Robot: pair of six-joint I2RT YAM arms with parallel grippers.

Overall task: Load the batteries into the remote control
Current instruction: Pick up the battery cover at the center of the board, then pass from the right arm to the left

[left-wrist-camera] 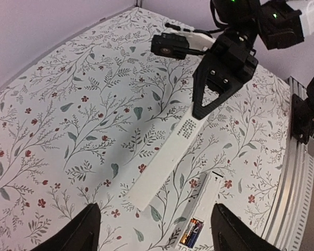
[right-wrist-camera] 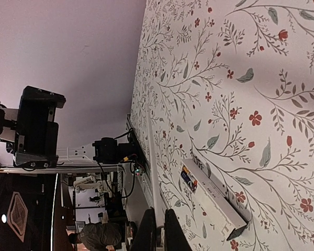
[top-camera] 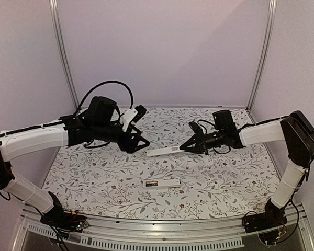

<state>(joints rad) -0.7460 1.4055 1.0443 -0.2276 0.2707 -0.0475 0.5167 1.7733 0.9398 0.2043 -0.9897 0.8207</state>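
One slim white plastic remote control [left-wrist-camera: 206,196] lies flat on the floral table [left-wrist-camera: 68,104], black-and-gold batteries [left-wrist-camera: 191,230] showing in its open bay. Beside the remote, the right gripper [left-wrist-camera: 201,115] pinches a thin flat white cover [left-wrist-camera: 162,167]; the left gripper [left-wrist-camera: 159,230] gapes wide, empty

tabletop [top-camera: 94,178]: matt floral-print covering, cloth or paper unclear. remote control [top-camera: 166,182]: smooth white plastic; battery [left-wrist-camera: 192,229] inside has glossy wrap. cover piece [left-wrist-camera: 165,164]: matt white plastic, dotted textured patch. left end effector [top-camera: 139,143], right end effector [top-camera: 184,149]: matt black plastic. near-edge rail [top-camera: 157,228]: brushed metal.
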